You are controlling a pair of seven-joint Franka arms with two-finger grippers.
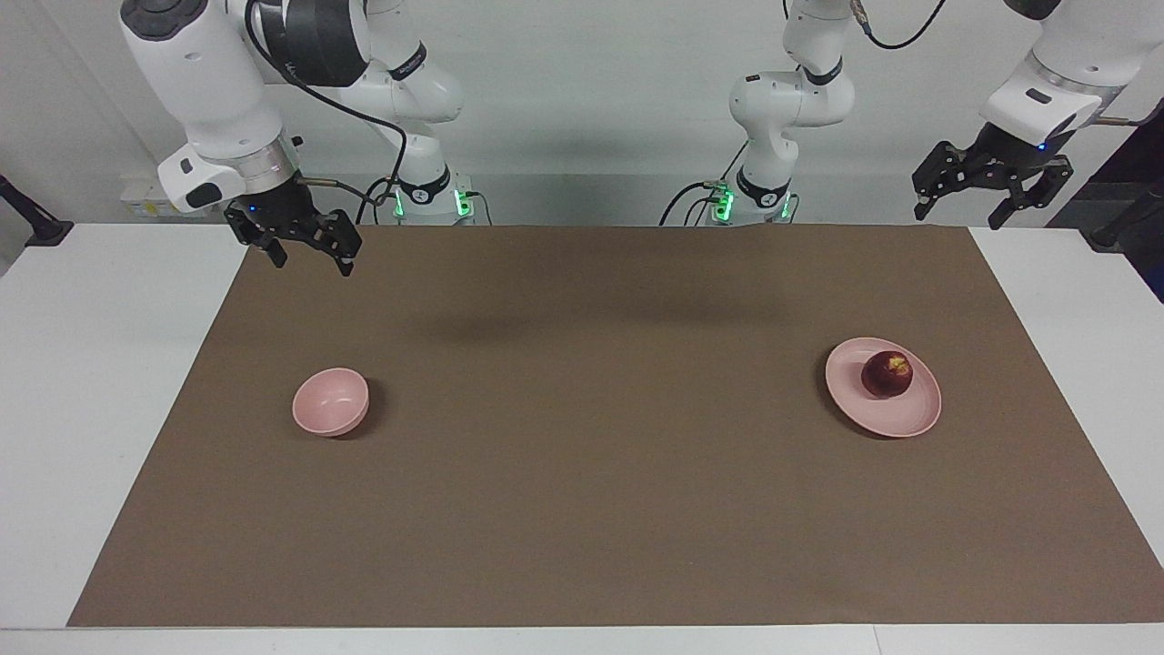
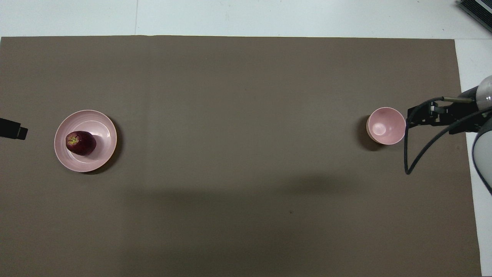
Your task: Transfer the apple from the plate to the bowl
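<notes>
Nothing's started yet: the apple (image 1: 887, 374) sits on the plate (image 1: 900, 420) at the left arm's end of the table, so the open, empty left hand (image 1: 991, 195) needs to drop onto it, while the right hand (image 1: 296, 238), open too, waits near the bowl (image 1: 330, 401).

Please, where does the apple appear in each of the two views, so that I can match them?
Facing view: the apple lies on the plate, at the picture's right, toward the left arm's end of the table.
Overhead view: the apple lies on the same plate, at the picture's left.
Shared landmark: the bowl, alone at the right arm's end.
</notes>
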